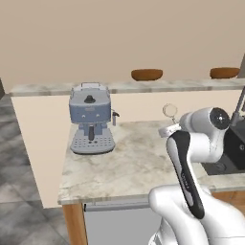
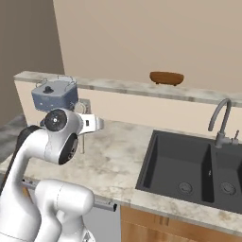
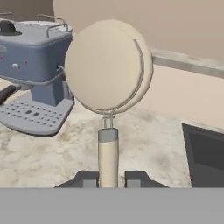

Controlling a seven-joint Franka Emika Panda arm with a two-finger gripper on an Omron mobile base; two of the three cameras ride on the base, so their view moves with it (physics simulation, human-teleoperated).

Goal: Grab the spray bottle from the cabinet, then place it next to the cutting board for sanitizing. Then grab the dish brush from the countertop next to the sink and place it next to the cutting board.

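Above the countertop (image 3: 144, 144), the gripper (image 3: 108, 178) is pinching the dish brush (image 3: 107, 70) by its thin beige handle, its pale round head standing upright. Behind it, a blue-grey espresso machine (image 3: 33, 65) is sitting left, and the dark sink (image 2: 189, 165) is lying right.

No text, label, brand or number can be read on anything here

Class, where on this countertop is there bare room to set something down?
Bare stone lies between the coffee machine and the sink, and along the countertop's front edge. It is taken up at the left by the coffee machine and at the right by the sink.
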